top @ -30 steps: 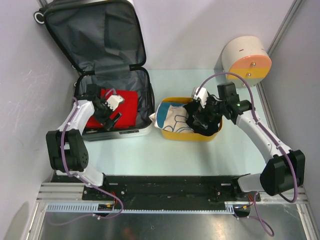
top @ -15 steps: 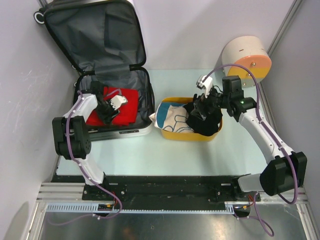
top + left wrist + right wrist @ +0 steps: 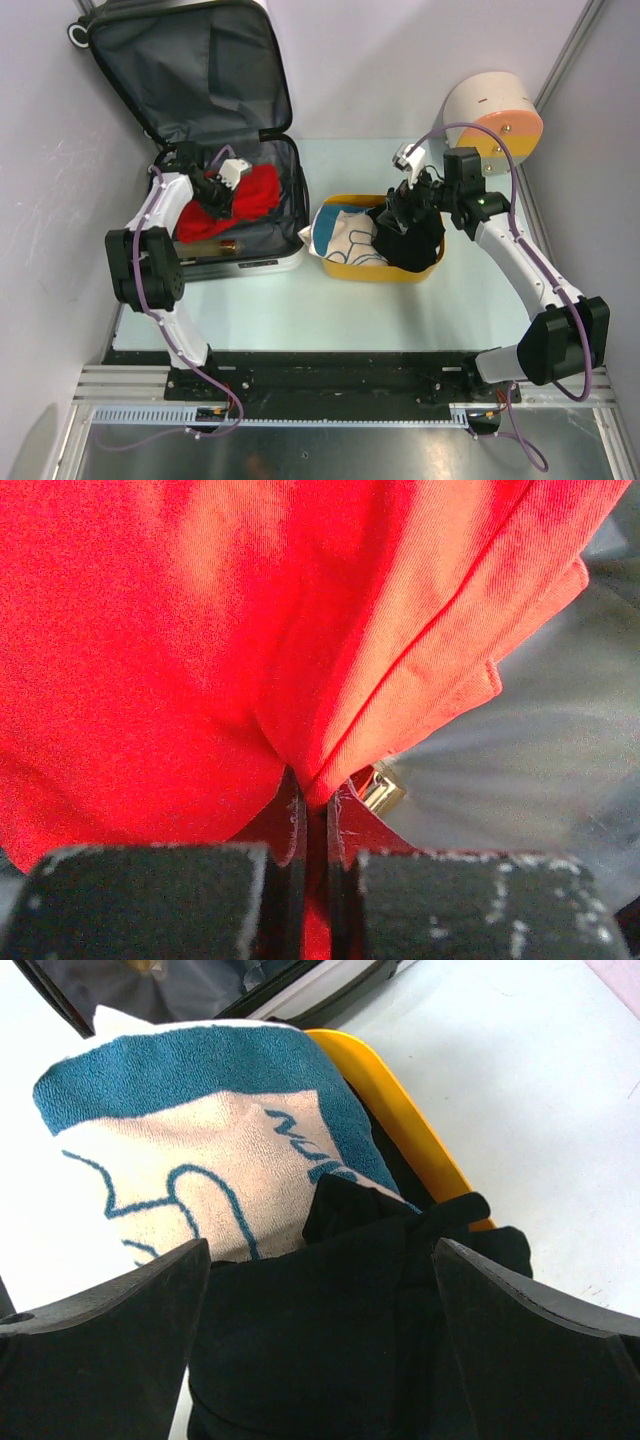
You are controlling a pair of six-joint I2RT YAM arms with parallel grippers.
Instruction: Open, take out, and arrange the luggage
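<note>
A pale green worktop [image 3: 330, 310] sits boxed in by plain whitish walls [image 3: 400, 60], with a metal rail [image 3: 330, 385] along the near edge. At the far left corner lies the small hard-shell suitcase [image 3: 250, 262]. It is open, and its dark grey fabric-lined lid leans upright against the wall. The left fingers [image 3: 298, 825] are inside it, pinched narrow on a fold of the bright red cloth [image 3: 258, 190]. Just right of the suitcase stands a yellow plastic basket [image 3: 385, 272] holding a blue-and-cream towel [image 3: 345, 235] and a black garment [image 3: 410, 248]. The right fingers [image 3: 400, 205] hang spread wide over that garment, holding nothing. A round cream-and-orange drawer box [image 3: 490, 115] stands in the far right corner.
</note>
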